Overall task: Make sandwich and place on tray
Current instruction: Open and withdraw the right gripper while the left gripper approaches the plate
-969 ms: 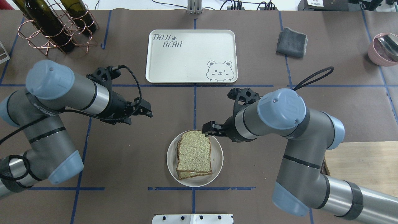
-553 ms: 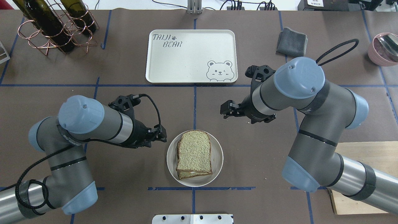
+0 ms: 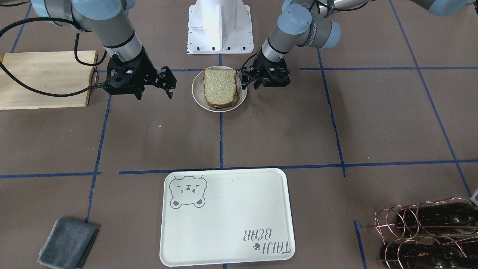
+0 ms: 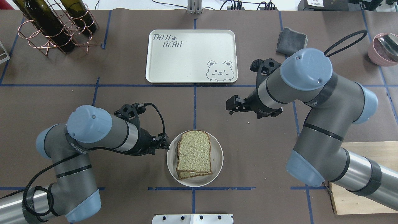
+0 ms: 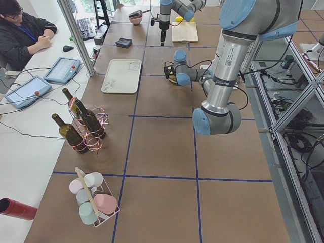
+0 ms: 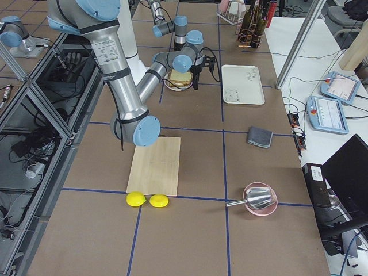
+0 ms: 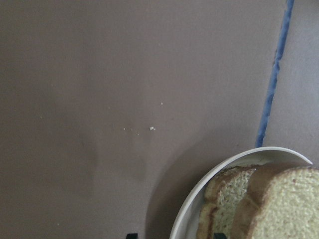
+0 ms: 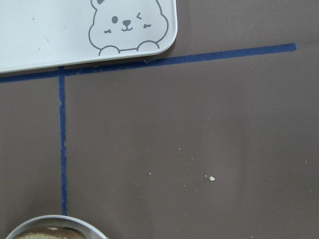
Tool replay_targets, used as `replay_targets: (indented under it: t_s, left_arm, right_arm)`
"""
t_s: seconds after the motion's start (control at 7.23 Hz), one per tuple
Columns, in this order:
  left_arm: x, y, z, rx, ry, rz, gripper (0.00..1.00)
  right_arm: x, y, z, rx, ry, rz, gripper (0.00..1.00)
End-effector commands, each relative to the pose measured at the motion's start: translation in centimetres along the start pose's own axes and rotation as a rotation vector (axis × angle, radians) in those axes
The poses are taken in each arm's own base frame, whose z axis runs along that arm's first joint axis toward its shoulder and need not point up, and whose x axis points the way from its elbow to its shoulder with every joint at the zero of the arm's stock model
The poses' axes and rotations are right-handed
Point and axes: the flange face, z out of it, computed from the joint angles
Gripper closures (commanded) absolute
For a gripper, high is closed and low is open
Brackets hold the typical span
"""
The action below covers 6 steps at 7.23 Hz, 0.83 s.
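Observation:
The sandwich (image 4: pixel 194 152), two wholegrain slices stacked, lies on the small round plate (image 4: pixel 217 161) at the table's front centre; the egg is hidden between the slices. My left gripper (image 4: pixel 165 141) is open and low at the plate's left rim. In the left wrist view its fingertips (image 7: pixel 131 235) stand either side of that rim (image 7: pixel 234 162). My right gripper (image 4: pixel 231 105) is open and empty, above bare table to the plate's far right. The cream tray (image 4: pixel 191 56) with the bear face lies beyond, with nothing on it. The front view shows the sandwich (image 3: pixel 220 87) and the tray (image 3: pixel 224 216).
A copper rack with wine bottles (image 4: pixel 53 25) stands at the far left. A folded grey cloth (image 4: pixel 290 40) and a pink bowl (image 4: pixel 384 48) are at the far right. A wooden cutting board (image 4: pixel 363 177) lies at the near right.
My left arm has swung in and down to the plate's left rim. My right gripper has drawn back from the sandwich, away and to the right.

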Motion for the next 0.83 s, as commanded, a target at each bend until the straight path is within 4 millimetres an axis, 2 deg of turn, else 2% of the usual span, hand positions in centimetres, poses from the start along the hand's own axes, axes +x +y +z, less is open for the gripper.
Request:
replay_targets:
  t_s: [0.0,0.28,0.42,0.55,0.69]
  left_arm:
    - [0.25,1.92,1.66,-0.025,-0.014,0.013,0.54]
    - [0.83,2.60,2.29,-0.036,-0.014,-0.002,0.59]
    - [0.93,2.88,2.38,-0.039,-0.013,-0.001,0.69]
    - [1.07,2.92,2.29,-0.039,-0.010,-0.011,0.88]
    - [1.10,2.89,2.08,-0.039,-0.007,-0.009,1.00]
  right_arm:
    - [0.20,0.02,-0.54,0.005,-0.004,-0.006,0.00]
    - [0.20,-0.01,-0.73,0.009,-0.007,-0.006,0.00]
    - [0.23,-0.08,-0.77,0.010,-0.006,-0.005,0.00]
    - [0.34,-0.14,-0.77,0.011,-0.005,-0.004,0.00]
    - [0.54,-0.47,-0.99,0.016,-0.004,0.002,0.00]
